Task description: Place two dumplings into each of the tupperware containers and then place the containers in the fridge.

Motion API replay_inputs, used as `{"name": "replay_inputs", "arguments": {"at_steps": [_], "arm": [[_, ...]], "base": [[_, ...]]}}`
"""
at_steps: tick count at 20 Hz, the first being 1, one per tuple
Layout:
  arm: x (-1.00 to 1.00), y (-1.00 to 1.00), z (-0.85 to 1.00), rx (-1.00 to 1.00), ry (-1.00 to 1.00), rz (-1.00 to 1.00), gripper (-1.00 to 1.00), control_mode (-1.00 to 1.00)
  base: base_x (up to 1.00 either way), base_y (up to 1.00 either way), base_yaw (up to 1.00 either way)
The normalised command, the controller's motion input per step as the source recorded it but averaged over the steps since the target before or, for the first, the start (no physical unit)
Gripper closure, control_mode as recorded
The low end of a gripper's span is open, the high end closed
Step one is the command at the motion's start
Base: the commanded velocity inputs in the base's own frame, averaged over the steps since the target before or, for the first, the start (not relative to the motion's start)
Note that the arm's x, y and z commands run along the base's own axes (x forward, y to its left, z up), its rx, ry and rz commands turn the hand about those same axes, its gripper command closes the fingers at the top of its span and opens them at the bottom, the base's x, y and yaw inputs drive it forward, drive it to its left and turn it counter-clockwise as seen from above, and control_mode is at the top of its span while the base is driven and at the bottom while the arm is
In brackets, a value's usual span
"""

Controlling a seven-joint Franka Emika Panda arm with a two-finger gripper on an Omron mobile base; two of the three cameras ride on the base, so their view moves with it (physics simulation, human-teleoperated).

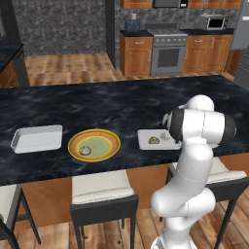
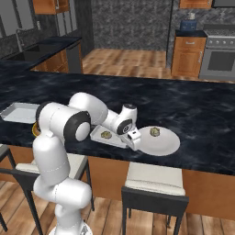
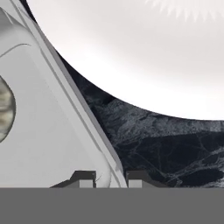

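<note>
One tupperware container (image 2: pixel 97 134) lies on the dark counter with a dumpling (image 2: pixel 106 135) in it; the left base view shows this tray (image 1: pixel 144 140) holding two dumplings (image 1: pixel 154 140). My gripper (image 2: pixel 133 139) sits low at its right end. In the hand view the container's rim (image 3: pixel 107 153) runs up between the two fingertips (image 3: pixel 84 178), and the gripper (image 3: pixel 110 179) is shut on it. A dumpling (image 3: pixel 4 107) shows at the left edge inside the tray. The other container (image 1: pixel 36 137) lies empty at the far left. More dumplings rest on the green plate (image 1: pixel 85 150) and the white plate (image 2: pixel 155 132).
A round white plate (image 2: pixel 165 146) lies just right of the gripped tray, almost touching it. The yellow-rimmed green plate (image 1: pixel 104 136) sits between the two trays. Stools (image 1: pixel 102 187) stand under the counter's near edge. A steel oven (image 1: pixel 168 53) is across the room.
</note>
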Motion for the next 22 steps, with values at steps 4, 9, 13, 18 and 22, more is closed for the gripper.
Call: {"name": "replay_inputs", "arguments": {"at_steps": [4,9,13,18,22], "arm": [[-0.01,0.0,0.26,0.0,-0.02,0.0,1.0,-1.0],[0.0,0.0,0.51,0.0,-0.07,0.0,1.0,-1.0],[0.0,0.0,0.67,0.0,-0.02,0.0,1.0,-1.0],[-0.06,0.0,0.68,0.0,-0.03,0.0,1.0,-1.0],[-0.18,0.08,0.6,0.0,-0.03,0.0,1.0,-1.0]], "base": [[0.0,0.0,0.0],[0.0,0.0,0.0],[0.0,0.0,0.0],[0.0,0.0,0.0],[0.0,0.0,0.0]]}}
